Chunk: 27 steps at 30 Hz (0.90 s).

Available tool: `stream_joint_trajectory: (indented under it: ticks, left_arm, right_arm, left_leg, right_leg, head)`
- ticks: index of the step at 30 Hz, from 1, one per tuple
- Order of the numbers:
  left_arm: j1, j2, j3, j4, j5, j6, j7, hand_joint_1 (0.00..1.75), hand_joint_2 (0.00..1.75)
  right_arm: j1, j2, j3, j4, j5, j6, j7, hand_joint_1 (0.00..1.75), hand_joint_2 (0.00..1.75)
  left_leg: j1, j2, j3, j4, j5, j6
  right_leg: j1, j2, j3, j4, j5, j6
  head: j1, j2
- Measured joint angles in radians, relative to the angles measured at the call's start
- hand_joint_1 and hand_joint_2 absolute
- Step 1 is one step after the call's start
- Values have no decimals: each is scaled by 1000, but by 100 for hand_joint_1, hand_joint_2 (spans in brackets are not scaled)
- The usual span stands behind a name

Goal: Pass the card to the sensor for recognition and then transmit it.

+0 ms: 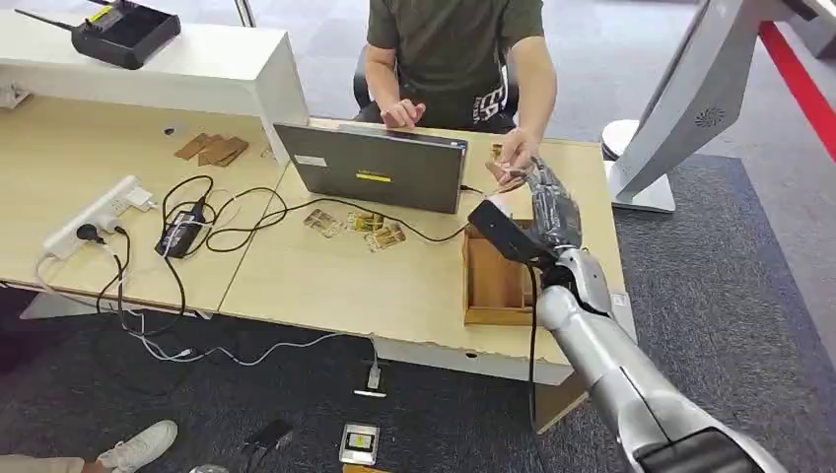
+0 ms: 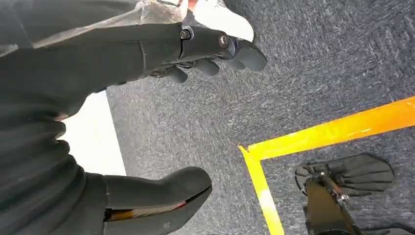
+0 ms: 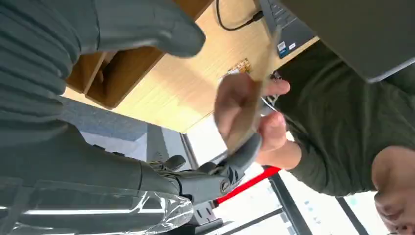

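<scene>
Silver and grey, my right arm rises from the lower right of the head view, over the wooden tray (image 1: 493, 286) to the desk's (image 1: 325, 286) far right edge. My right hand (image 1: 548, 202) is raised there, fingers (image 3: 242, 152) reaching out to the card (image 3: 257, 93). The card is blurred, edge-on, touching my fingertip. A person's hand (image 3: 247, 110) across the desk has hold of it too. Whether I grip the card or merely touch it, I cannot tell. My left hand (image 2: 147, 117) hangs over dark carpet (image 2: 303, 73), thumb and fingers apart, holding nothing. A laptop (image 1: 380, 163) sits at the centre of the head view.
</scene>
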Motion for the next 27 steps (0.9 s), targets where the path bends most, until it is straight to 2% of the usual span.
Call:
stream_joint_trajectory:
  ticks: [6, 10, 13, 16, 19, 24, 27]
  left_arm:
    - [4, 0, -1, 1, 8, 10, -1, 0, 175]
    - [15, 3, -1, 1, 26, 18, -11, 0, 175]
    - [36, 11, -1, 2, 47, 29, -25, 0, 175]
    - [54, 23, -1, 3, 68, 48, -46, 0, 175]
    - [73, 36, 0, 3, 92, 65, -74, 0, 175]
    - [102, 52, 5, 4, 122, 75, -106, 0, 175]
    - [109, 56, 5, 4, 127, 77, -111, 0, 175]
  right_arm:
    - [3, -44, -23, 9, -52, -48, -36, 0, 175]
    - [31, -95, -70, -15, -156, -173, -86, 0, 175]
    - [97, -171, -126, -83, -252, -236, -89, 0, 175]
    - [186, -244, -181, -145, -341, -242, -73, 0, 175]
    - [266, -298, -232, -161, -483, -241, -115, 0, 175]
    - [336, -345, -305, -113, -711, -218, -254, 0, 175]
    - [351, -355, -330, -79, -750, -208, -266, 0, 175]
  left_leg:
    - [0, 0, 0, 0, 0, 0]
    - [0, -1, 1, 0, 0, 0]
    - [0, -1, 1, 0, -1, 1]
    - [0, -1, 2, 0, -2, 1]
    - [0, -1, 1, 0, -3, 1]
    - [0, -1, 1, 0, -3, 0]
    - [0, -1, 2, 0, -3, 0]
  right_leg:
    - [0, 0, 0, 0, 0, 0]
    - [0, 0, 1, -1, 0, 0]
    - [0, -1, 2, -2, 0, 0]
    - [0, -1, 2, -2, -1, 1]
    - [0, -1, 2, -2, -1, 1]
    - [0, 0, 1, -2, -1, 0]
    - [0, 0, 1, -2, -2, 0]
  head:
    - [0, 0]
    - [0, 0]
    - [0, 0]
    - [0, 0]
    - [0, 0]
    - [0, 0]
    - [0, 0]
